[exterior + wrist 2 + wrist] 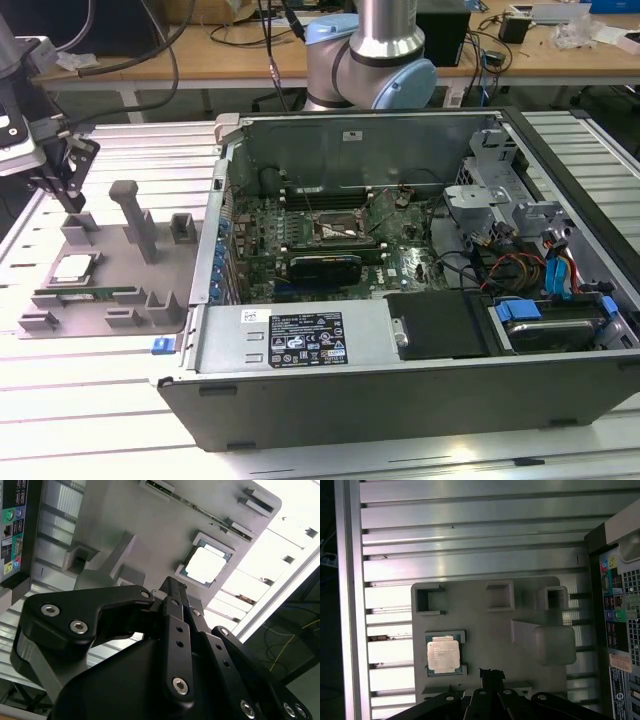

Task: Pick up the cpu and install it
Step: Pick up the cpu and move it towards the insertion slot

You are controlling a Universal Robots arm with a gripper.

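The cpu (pixel 72 267) is a small square chip with a silver-grey top. It lies flat in a recess of the grey holder plate (pixel 150 275), at the exterior view's left. In both wrist views it shows in that recess (pixel 207 564) (pixel 442 653). My gripper (pixel 74 203) hangs above the far end of the plate, apart from the chip. Its black fingers (pixel 172 605) meet at one tip (pixel 491 674), shut, with nothing between them. The square socket frame (pixel 338 232) sits on the green board inside the open computer case (pixel 300 340).
A long thin green memory stick (pixel 85 293) lies in a slot of the plate beside the chip. Grey posts (pixel 135 215) rise from the plate. The case's rear wall with ports (pixel 615 620) stands close by. A slatted metal table (pixel 80 400) lies beneath.
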